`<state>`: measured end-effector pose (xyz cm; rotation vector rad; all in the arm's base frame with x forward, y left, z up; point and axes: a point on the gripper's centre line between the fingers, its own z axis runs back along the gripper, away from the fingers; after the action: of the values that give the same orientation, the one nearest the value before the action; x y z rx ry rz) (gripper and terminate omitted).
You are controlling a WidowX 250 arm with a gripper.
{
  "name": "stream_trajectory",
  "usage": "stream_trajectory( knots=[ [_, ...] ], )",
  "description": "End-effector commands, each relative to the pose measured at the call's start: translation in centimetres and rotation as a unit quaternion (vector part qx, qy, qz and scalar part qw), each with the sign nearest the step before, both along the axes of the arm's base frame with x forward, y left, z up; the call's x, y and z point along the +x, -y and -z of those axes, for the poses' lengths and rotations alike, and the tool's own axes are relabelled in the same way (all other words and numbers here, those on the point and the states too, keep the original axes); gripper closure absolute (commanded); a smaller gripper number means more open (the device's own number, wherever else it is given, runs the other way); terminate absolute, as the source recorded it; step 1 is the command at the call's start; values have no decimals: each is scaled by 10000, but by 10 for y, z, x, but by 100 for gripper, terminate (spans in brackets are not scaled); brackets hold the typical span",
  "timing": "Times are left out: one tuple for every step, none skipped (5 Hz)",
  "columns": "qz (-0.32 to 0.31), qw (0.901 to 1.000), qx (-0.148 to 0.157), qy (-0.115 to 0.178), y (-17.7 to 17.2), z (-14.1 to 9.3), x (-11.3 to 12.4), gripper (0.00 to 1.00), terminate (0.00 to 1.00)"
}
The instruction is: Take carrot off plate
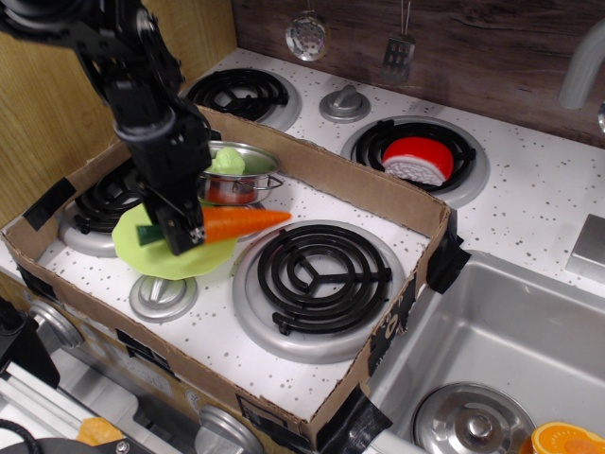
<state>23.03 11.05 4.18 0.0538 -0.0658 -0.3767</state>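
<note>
While my gripper (pixel 181 230) hangs over the plate (pixel 146 260), its fingers are clamped on the carrot (pixel 236 223) near the stem end. A patch of dark green stem shows on the far side of the fingers from the orange body. Seen from above, the carrot lies roughly level, its thick end over the plate and its tapered tip pointing past the plate's rim toward the burner (pixel 317 274) beside it. Whether the carrot touches the plate or rides clear of it, I cannot tell from this angle.

Just behind the plate stands a steel pot (pixel 241 175) with a green lump in it, close to my wrist. Plate, pot and burner all sit inside a cardboard frame (pixel 378 194) taped onto the speckled white stove top. Well beyond the plate, outside the frame, a red-and-white piece (pixel 417 159) rests on the back burner. Farther still from the plate, a sink (pixel 510 331) opens past the frame's taped corner, an orange slice (pixel 567 441) at its near edge.
</note>
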Motion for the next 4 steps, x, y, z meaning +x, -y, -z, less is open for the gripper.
stream_trajectory(
  knots=[
    [-610, 9979, 203, 85, 35, -55, 4, 100, 0],
    [-1046, 9944, -81, 126, 69, -50, 1, 100, 0],
    [-1449, 9890, -254, 165, 102, -33, -1, 100, 0],
    [-1543, 9866, -423, 314, 122, -17, -1, 100, 0]
  ],
)
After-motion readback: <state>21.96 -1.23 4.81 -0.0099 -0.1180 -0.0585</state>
